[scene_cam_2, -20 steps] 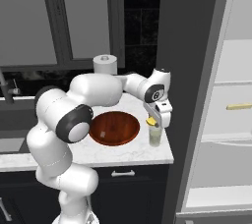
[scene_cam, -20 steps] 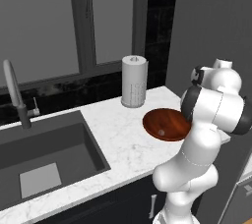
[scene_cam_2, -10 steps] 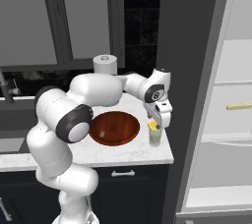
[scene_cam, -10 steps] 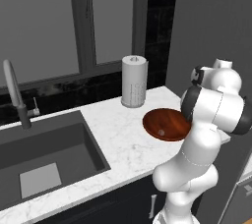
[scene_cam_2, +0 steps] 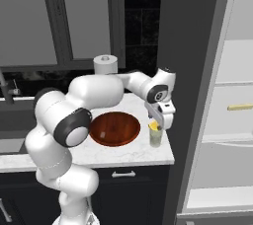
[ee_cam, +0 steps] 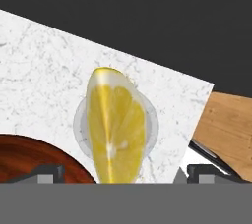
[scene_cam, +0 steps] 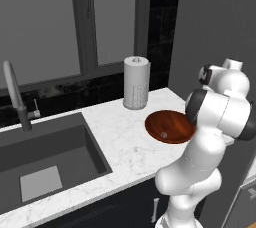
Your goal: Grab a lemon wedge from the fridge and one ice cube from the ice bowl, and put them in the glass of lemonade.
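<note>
So the gripper [scene_cam_2: 159, 120] is hanging right over the glass of lemonade [scene_cam_2: 155, 135], which sits on the white marble counter [scene_cam_2: 123, 152] near its right front corner, just beside the ice bowl [scene_cam_2: 114, 128]. In the hand view the fingers [ee_cam: 49, 173] are spread wide apart, one at each bottom corner, and they aren't pinching anything. The lemon wedge [ee_cam: 116, 126] sits between them but clear of both, lined up over the round rim of the glass, cut face toward the camera. From the right base view you can just make out a bit of yellow at the top of the glass, right under the gripper; can't tell if the wedge is resting on the rim or hanging above it. The reddish-brown bowl is also visible from the left base view, with a tiny pale speck inside it that's too small to call. Behind the bowl stands a white paper towel roll [scene_cam: 136, 82], and the dark sink [scene_cam: 45, 159] with its faucet [scene_cam: 15, 94] is off to the left. The fridge [scene_cam_2: 222, 105] is open on the right, pale shelves showing, with a thin tan-yellow bar [scene_cam_2: 240, 106] on one shelf.
</note>
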Motion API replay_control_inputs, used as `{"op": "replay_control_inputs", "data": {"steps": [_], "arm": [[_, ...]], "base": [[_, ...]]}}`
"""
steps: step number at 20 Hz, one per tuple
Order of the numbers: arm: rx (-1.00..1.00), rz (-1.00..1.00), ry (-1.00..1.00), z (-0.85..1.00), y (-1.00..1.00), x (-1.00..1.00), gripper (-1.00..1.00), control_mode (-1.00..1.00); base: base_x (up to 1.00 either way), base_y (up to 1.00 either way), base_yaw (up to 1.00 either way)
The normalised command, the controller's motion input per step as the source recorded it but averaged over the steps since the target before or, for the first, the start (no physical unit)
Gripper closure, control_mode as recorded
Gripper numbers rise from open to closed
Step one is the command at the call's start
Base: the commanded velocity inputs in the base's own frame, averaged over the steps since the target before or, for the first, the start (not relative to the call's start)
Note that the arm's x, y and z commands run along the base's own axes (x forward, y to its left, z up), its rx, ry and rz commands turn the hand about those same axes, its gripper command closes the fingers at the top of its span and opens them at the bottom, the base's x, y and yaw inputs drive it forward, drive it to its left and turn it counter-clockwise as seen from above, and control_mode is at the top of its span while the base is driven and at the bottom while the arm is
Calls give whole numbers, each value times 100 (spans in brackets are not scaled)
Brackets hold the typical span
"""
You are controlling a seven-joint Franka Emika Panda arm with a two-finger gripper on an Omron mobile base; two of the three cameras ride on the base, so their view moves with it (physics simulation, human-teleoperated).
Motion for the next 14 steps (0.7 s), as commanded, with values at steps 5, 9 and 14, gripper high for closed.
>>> {"op": "replay_control_inputs", "data": {"steps": [5, 9, 14], "arm": [[3, 0, -4, 17, 1, -32, -100, -100], [1, 3, -1, 19, 28, -31, -100, -100], [-8, 15, 3, 58, 93, -51, -100, -100]], "base": [[0, 0, 0], [0, 0, 0], [0, 0, 0]]}}
